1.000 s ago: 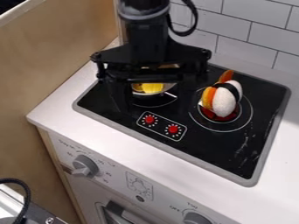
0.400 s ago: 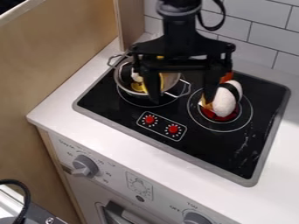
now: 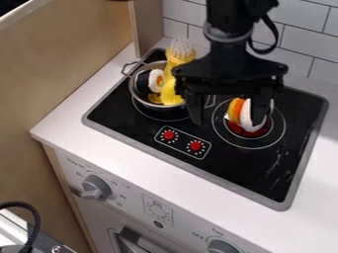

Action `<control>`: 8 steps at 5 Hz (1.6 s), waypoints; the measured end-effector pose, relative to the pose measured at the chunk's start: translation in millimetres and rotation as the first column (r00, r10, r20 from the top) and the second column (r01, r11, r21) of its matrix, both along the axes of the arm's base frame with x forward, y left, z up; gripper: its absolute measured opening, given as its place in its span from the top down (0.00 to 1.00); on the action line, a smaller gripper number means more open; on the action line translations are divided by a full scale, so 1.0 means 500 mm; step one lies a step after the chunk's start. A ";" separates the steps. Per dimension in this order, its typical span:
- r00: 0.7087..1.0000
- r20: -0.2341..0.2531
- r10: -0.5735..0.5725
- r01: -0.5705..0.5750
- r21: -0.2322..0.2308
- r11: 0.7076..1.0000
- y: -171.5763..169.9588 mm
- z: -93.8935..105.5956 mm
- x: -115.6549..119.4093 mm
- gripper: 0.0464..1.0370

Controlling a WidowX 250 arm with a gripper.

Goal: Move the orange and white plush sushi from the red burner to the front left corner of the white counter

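Note:
Above the right burner, my gripper (image 3: 228, 113) stands open, its fingers wide apart. The right finger overlaps the toy sushi (image 3: 245, 114), a white piece with an orange top, which rests on the red-centred burner; whether they touch I cannot tell. On the left burner is a metal pot (image 3: 133, 89) with wire handles. Inside it lie a dark-wrapped sushi roll (image 3: 155, 80) and a yellow slice (image 3: 154, 98). A yellow brush (image 3: 172, 74) with pale bristles leans upright in the pot, left of the gripper.
The black stovetop (image 3: 231, 165) has a raised grey rim and two red printed knobs (image 3: 182, 140). A wooden panel (image 3: 72, 64) borders the left side, and a white tiled wall (image 3: 305, 44) rises behind. Front knobs (image 3: 97, 187) stick out below the counter.
The gripper has moved right, from over the pot to over the right burner, uncovering the pot and brush. It now hides the sushi's right part. The pot and sushi have stayed put.

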State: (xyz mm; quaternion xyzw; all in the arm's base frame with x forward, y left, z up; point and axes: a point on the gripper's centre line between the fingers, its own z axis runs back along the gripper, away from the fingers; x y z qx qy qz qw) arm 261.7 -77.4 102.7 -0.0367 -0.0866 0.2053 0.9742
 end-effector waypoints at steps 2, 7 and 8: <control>0.999 0.036 0.018 -0.019 0.027 0.999 -0.028 -0.035 0.036 0.04; 0.983 0.178 -0.043 0.036 0.044 0.998 -0.014 -0.073 0.136 0.08; 0.984 0.176 -0.037 0.031 0.039 0.999 -0.013 -0.076 0.139 0.35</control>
